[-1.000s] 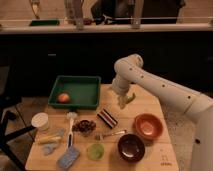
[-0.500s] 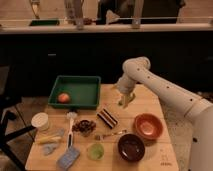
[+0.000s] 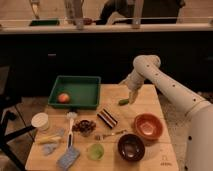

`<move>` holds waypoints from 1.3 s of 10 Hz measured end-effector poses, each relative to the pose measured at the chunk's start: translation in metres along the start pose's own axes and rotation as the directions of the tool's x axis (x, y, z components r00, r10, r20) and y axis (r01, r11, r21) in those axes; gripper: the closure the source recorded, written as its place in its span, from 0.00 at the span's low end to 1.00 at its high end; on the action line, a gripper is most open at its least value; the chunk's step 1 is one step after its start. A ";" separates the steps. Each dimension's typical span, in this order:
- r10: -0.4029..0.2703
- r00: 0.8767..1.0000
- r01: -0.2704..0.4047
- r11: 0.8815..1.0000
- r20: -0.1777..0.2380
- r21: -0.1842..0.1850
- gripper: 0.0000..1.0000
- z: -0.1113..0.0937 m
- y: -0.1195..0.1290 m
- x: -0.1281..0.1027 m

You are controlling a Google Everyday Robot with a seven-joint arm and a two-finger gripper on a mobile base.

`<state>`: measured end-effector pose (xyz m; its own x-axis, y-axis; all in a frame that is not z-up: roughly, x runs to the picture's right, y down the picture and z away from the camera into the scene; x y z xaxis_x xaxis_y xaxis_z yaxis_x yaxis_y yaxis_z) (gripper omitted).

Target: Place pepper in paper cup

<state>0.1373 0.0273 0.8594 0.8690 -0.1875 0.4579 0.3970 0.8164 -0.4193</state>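
Observation:
The pepper (image 3: 123, 102) is small and dark green. It shows at the far side of the wooden table (image 3: 150, 107), right of the green tray. My gripper (image 3: 132, 96) points down just right of and above the pepper, at its end; I cannot tell whether they touch. The paper cup (image 3: 40, 120) is short and white with a pale round top. It stands at the table's left edge, far from the gripper.
A green tray (image 3: 75, 91) holds a round orange-red fruit (image 3: 63, 97). An orange bowl (image 3: 148, 126), a dark bowl (image 3: 131, 146), a small translucent green cup (image 3: 95, 151), a striped packet (image 3: 107, 118), a brown snack pile (image 3: 84, 126) and a blue sponge (image 3: 68, 157) sit on the table.
The arm's elbow and the gripper have shifted to the right along the table's far side. The objects on the table have not moved.

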 end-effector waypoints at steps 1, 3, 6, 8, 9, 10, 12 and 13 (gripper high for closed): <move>0.007 1.000 -0.007 1.000 0.000 0.000 0.20 0.001 -0.002 0.006; 0.021 1.000 -0.021 1.000 0.000 0.003 0.20 0.001 -0.007 0.015; 0.037 0.999 -0.037 0.999 0.000 0.004 0.20 0.003 -0.013 0.025; 0.043 0.999 -0.043 0.999 0.002 0.002 0.20 0.007 -0.017 0.028; 0.049 0.999 -0.049 0.999 0.002 0.000 0.20 0.009 -0.017 0.031; 0.053 0.999 -0.053 0.999 0.003 -0.001 0.20 0.010 -0.016 0.034; 0.057 0.998 -0.057 0.998 0.003 -0.004 0.20 0.013 -0.016 0.037; 0.057 0.998 -0.057 0.998 0.004 -0.005 0.20 0.014 -0.016 0.038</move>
<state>0.1597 0.0146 0.8941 0.8893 -0.1382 0.4359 0.3479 0.8232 -0.4487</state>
